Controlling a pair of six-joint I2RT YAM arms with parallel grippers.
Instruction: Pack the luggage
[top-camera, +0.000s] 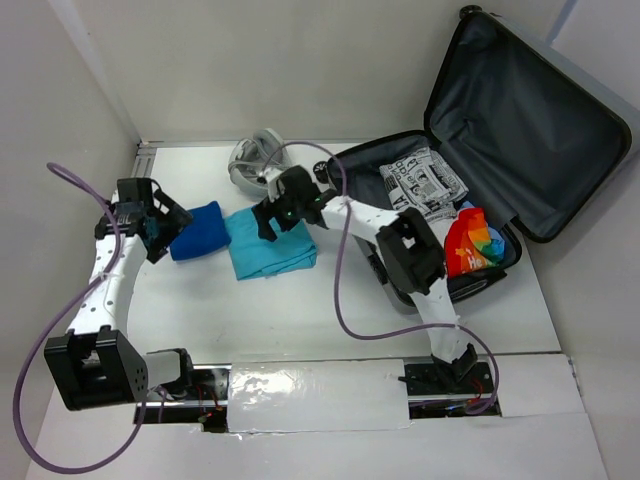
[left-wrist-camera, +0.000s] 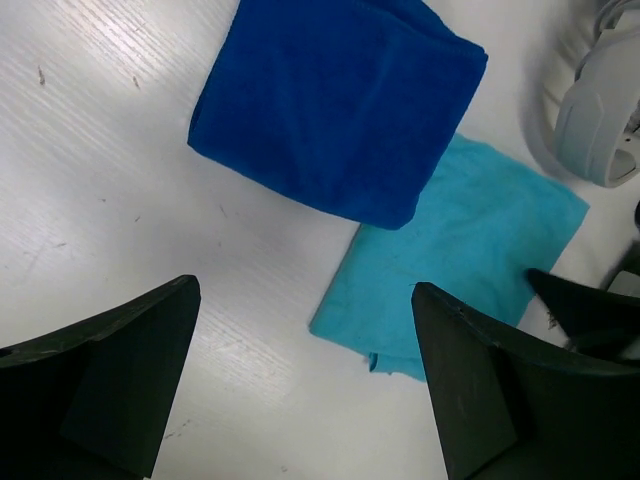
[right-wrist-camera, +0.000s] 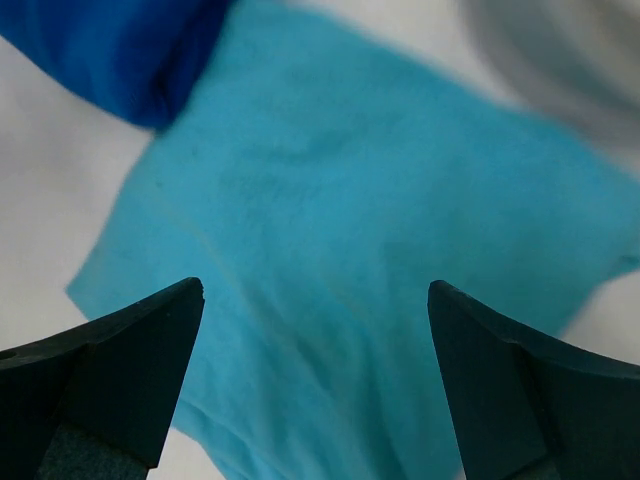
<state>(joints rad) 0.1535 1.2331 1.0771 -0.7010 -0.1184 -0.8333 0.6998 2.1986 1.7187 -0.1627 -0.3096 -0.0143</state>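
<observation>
The luggage (top-camera: 530, 110) lies open at the back right, lid propped up, with a black-and-white printed cloth (top-camera: 425, 180) and a rainbow-coloured item (top-camera: 472, 245) in its base. A dark blue folded cloth (top-camera: 200, 232) (left-wrist-camera: 335, 105) partly overlaps a turquoise cloth (top-camera: 272, 245) (left-wrist-camera: 470, 260) (right-wrist-camera: 350, 230) on the table. My left gripper (top-camera: 162, 232) (left-wrist-camera: 305, 380) is open above bare table, just left of the blue cloth. Above the turquoise cloth hovers my right gripper (top-camera: 268, 222) (right-wrist-camera: 315, 380), open and holding nothing.
A grey-white rounded object (top-camera: 255, 160) (left-wrist-camera: 600, 120) sits behind the cloths near the back wall. White walls close in the table on the left and at the back. Purple cables loop off both arms.
</observation>
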